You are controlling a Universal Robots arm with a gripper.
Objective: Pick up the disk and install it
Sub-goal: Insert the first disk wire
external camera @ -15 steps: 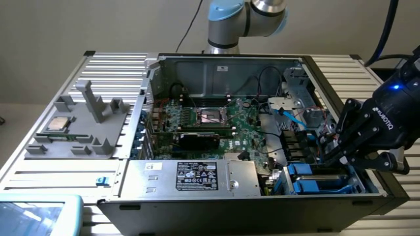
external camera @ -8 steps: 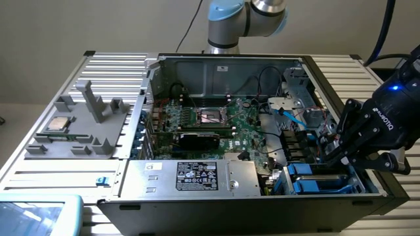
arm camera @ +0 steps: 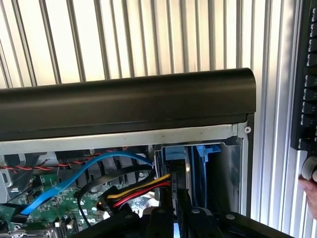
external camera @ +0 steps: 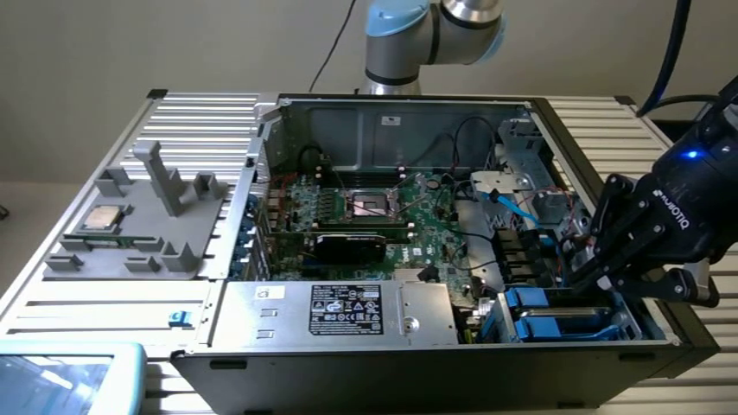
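Note:
My gripper (external camera: 586,281) reaches down into the drive bay at the front corner of the open computer case (external camera: 392,104), on the exterior view's right. Seen from the wrist, its fingers (arm camera: 161,220) are closed on a thin dark slab held edge-on, the disk (arm camera: 179,186). The disk's blue carrier tab (arm camera: 174,152) sits at the bay's far end, against the case wall. Most of the disk is hidden inside the bay. Another blue carrier (arm camera: 203,163) stands in the slot beside it. Blue carrier ends (external camera: 542,301) show below the gripper.
SATA and power cables (arm camera: 133,191) crowd the bay beside the motherboard (external camera: 381,212). A silver power supply (external camera: 334,313) fills the case front. A grey tray (external camera: 138,233) holding a processor chip (external camera: 104,218) lies at the exterior view's left. A person's hand (arm camera: 309,191) rests outside the case.

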